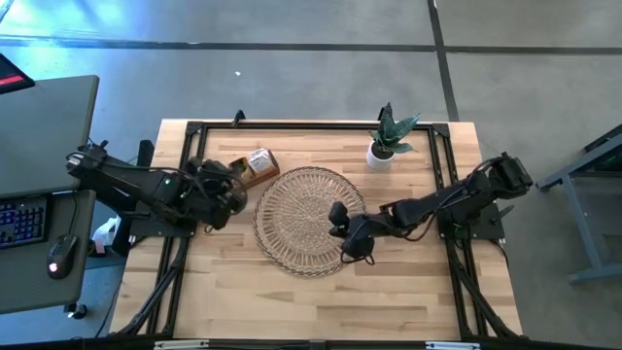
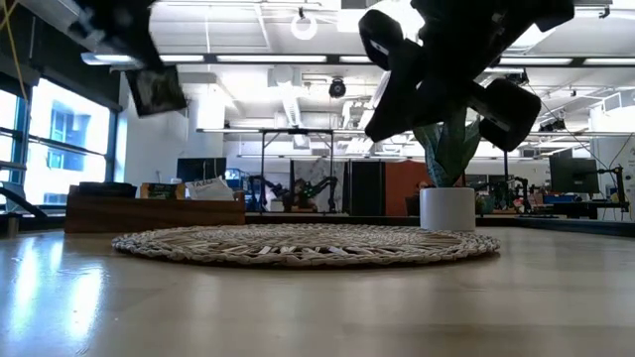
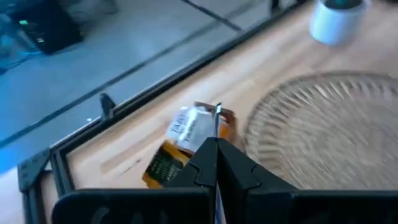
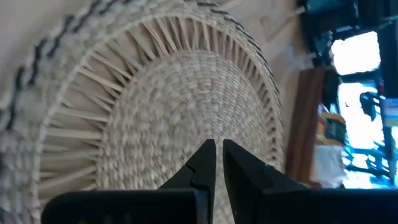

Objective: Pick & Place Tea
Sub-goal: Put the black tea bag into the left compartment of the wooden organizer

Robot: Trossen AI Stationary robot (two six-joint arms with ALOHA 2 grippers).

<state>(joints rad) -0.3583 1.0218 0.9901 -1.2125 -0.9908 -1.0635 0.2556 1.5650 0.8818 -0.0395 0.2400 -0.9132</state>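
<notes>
1. In the middle of the desk [image 1: 408,292] lies the round wicker tray [image 1: 292,219]. No tea shows on it, so I judge it the likely drop spot.
2. Near the desk's far edge, just beside the tray's far-left rim, sits the wooden box [image 1: 255,165] with packets in it.
3. The left claw [image 3: 216,144] hangs above the desk beside the tray's left rim, near the box. It is clamped tight on a dark tea sachet [image 2: 157,91], held by one edge and lifted well clear of the desk.
4. Carry the sachet level over the rim, lower it close to the weave, then release, so the light packet does not flutter or slide off.
5. The right claw [image 4: 217,149] hovers over the tray's right half, closed to a thin slit and empty. It should stay out of the drop path.
</notes>
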